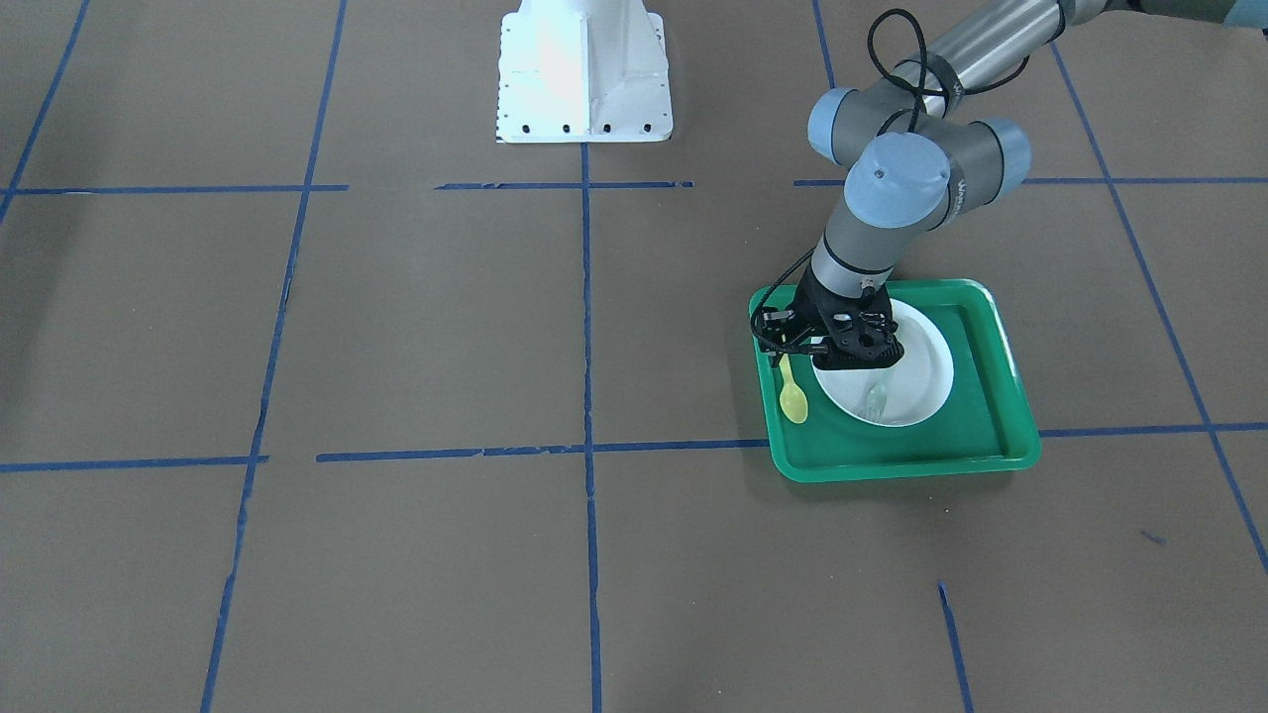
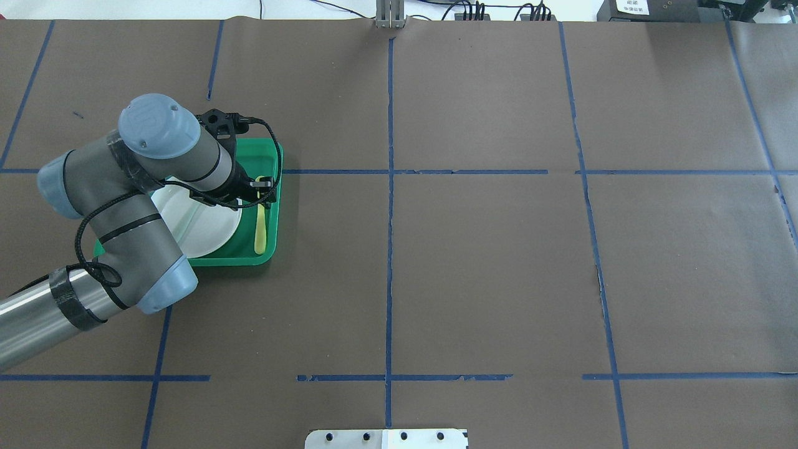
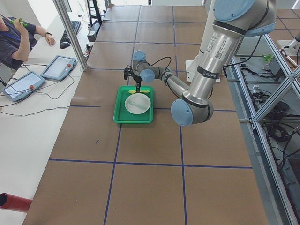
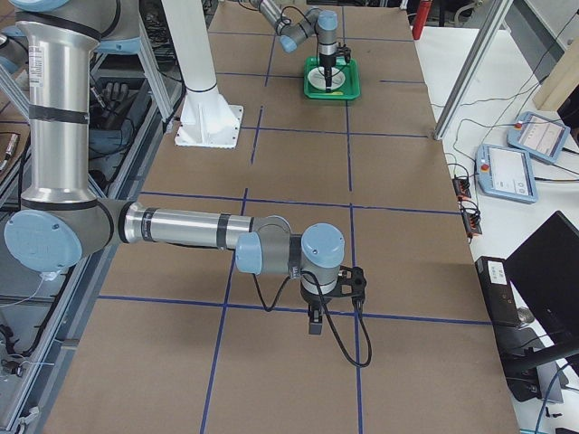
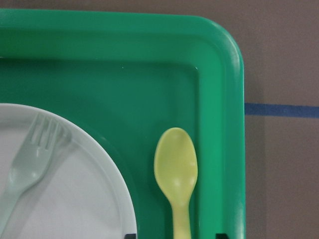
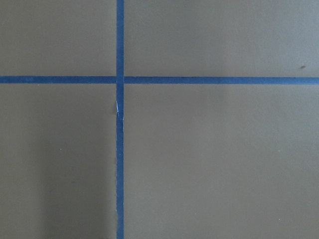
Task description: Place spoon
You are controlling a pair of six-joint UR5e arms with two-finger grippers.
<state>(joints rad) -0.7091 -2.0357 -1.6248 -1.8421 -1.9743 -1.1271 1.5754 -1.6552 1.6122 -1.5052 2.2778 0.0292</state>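
DESK: What does the front camera hide?

PHOTO: The left gripper [image 1: 790,347] hangs low over the green tray [image 1: 897,463] on the view's right side of the table [image 1: 396,327]. Its black body covers the far end of the yellow spoon [image 1: 793,398]. The spoon lies flat on the tray floor, just beside the white plate [image 1: 916,381], on the plate's left in this view. A pale fork [image 1: 874,398] on the plate is faint against the white. Lettering [image 1: 957,94] on the arm is too small to read.

DESK: Overhead?

PHOTO: The left arm [image 2: 124,237] blocks part of the plate and the tray's left half. The spoon shows in the tray's right strip, between plate and rim.

DESK: The side cameras?

PHOTO: From the left end, the near arm carries a white sticker [image 3: 216,45] with a square code, unreadable. A person [image 3: 15,36] is cut off at the left edge. From the right end, the right gripper [image 4: 317,318] points down over the table; open or closed cannot be told from there.

DESK: The wrists?

PHOTO: Left wrist: two dark fingertips [image 5: 221,236] barely show at the bottom edge, set wide apart either side of the spoon's handle and clear of it. The pincer is spread and grips nothing. Both handles run out of frame. Right wrist: crossed blue tape [image 6: 119,149] on the table.
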